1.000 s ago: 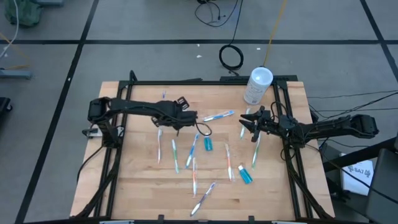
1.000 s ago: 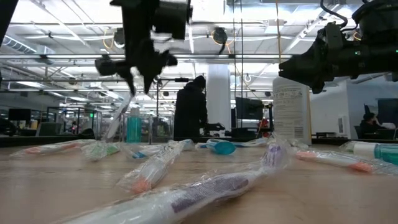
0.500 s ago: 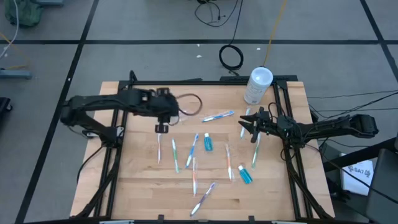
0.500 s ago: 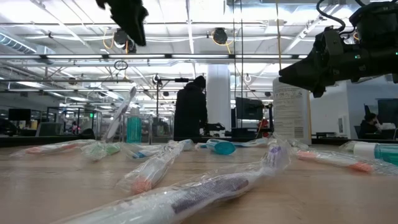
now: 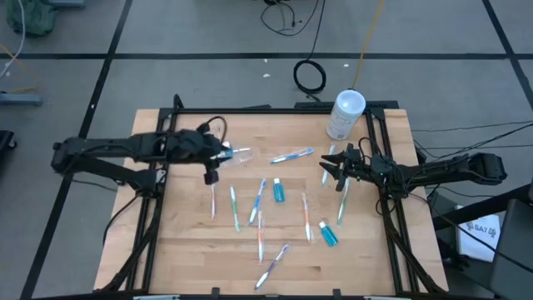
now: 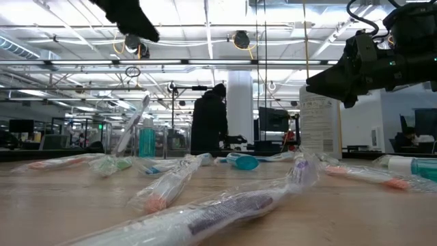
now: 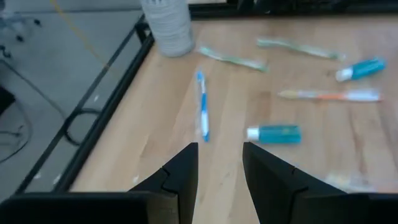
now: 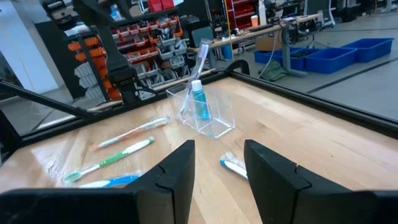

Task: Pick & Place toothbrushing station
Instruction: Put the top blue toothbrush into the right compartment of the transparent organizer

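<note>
High view: left gripper (image 5: 215,158), centre-left, fingers apart, empty. Toothbrushing station (image 5: 239,154) stands upright on the counter (image 5: 183,242) just right of it. Right gripper (image 5: 331,169), likewise apart, is well off; left arm nearer.

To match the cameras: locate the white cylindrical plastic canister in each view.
High view: white cylindrical plastic canister, upper right corner of wooden table.
Low view: canister, right of centre.
Left wrist view: canister at the table's corner.
Right wrist view: not in it.
Shared landmark: blue-handled plastic toothbrush near it, high and left wrist.
</note>
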Robot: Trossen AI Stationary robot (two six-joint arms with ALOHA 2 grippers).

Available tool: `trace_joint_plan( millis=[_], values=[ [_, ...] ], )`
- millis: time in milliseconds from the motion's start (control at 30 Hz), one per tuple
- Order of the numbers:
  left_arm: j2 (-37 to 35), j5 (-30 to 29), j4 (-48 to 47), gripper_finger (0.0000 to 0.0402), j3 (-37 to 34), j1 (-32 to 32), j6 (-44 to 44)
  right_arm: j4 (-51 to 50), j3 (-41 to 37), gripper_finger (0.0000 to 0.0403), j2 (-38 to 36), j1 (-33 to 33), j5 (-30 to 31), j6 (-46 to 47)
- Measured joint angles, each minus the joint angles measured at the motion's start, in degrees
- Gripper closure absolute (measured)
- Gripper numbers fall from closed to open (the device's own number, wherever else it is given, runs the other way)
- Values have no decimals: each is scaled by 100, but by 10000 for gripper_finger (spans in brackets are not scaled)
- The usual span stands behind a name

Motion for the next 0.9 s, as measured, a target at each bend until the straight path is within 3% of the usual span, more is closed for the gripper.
trace_joint_plan(
  millis=[167, 300, 500, 633, 733, 900],
  values=[
    [-268, 10, 1862, 270, -1235, -163, -33, 7, 1, 273, 2, 0, 0, 0],
    [-258, 8, 2460, 270, -1742, -167, -184, 9, 1, 273, 2, 0, 0, -11],
    [-267, -4, 2780, 270, -1795, -48, -75, 136, -1, 268, 7, 7, -2, -2],
    [-359, 0, 3123, 270, -1793, 29, 168, 796, 1, 258, 197, 140, 0, 2],
    [-341, -1, 3099, 270, -1795, 83, 268, 1302, 120, 257, 563, 287, -1, -4],
    [-345, -1, 3128, 270, -1795, 172, 290, 1336, 698, 260, 1465, 393, 1, -8]
  ],
)
